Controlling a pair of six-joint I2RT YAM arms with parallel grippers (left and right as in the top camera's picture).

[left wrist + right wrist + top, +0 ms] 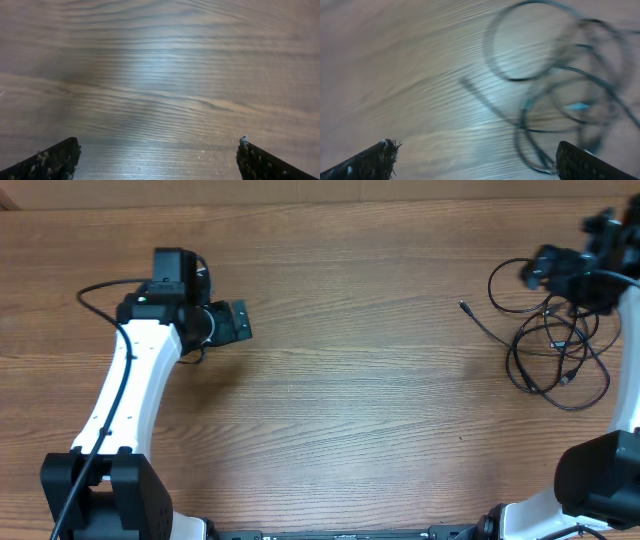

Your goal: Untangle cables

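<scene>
The cables lie as a tangle of thin black loops at the right side of the wooden table, with one loose plug end reaching left. In the right wrist view the cables are blurred, ahead and right of the fingers. My right gripper is open and empty above the table; in the overhead view the right gripper is at the tangle's far edge. My left gripper is open and empty over bare wood; the overhead view shows the left gripper far left of the cables.
The wooden table fills the view. Thick black wires run along the left arm and the right arm. The arm bases stand near the middle of the front edge.
</scene>
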